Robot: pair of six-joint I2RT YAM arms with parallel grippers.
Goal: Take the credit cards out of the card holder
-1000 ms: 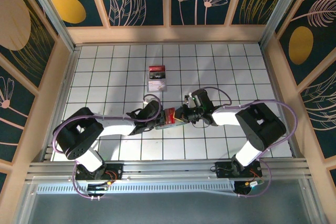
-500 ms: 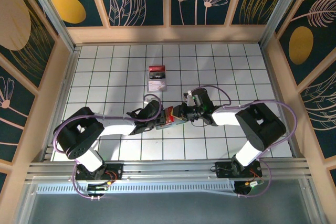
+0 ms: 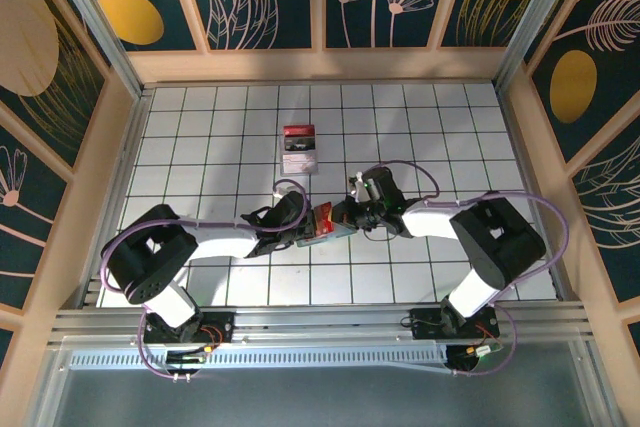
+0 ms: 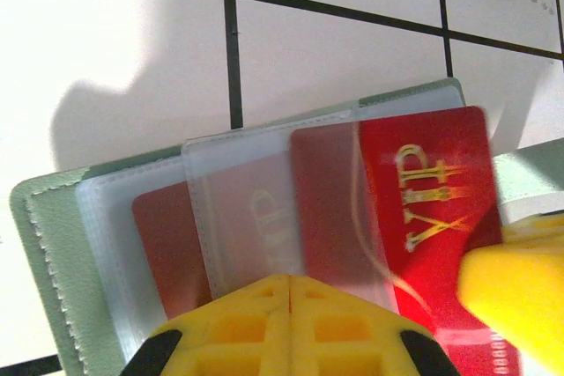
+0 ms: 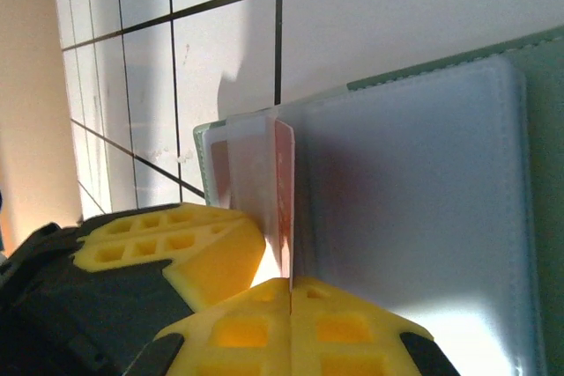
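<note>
The card holder [image 4: 44, 244] lies open on the tiles between the two grippers [image 3: 322, 231], pale green with clear sleeves. A red credit card [image 4: 432, 191] marked VIP sticks partly out of its sleeve toward the right, and another red card [image 4: 167, 253] sits deeper in the sleeves. My left gripper [image 4: 291, 281] is shut on the near edge of the sleeves [image 3: 303, 230]. My right gripper [image 5: 291, 283] is shut on the edge of the red card [image 5: 284, 200], seen edge-on beside the blue-grey leaf [image 5: 414, 200]. From above, the right gripper [image 3: 338, 217] sits right of the holder.
A red-topped block with a whitish base [image 3: 299, 148] lies two tiles beyond the grippers. Wooden walls [image 3: 110, 147] ring the white tiled floor [image 3: 450, 127]. The two grippers' yellow fingers [image 5: 176, 244] nearly touch over the holder.
The right gripper has shifted slightly left onto the holder and closed on the red card's edge. The left gripper has stayed shut in place.
</note>
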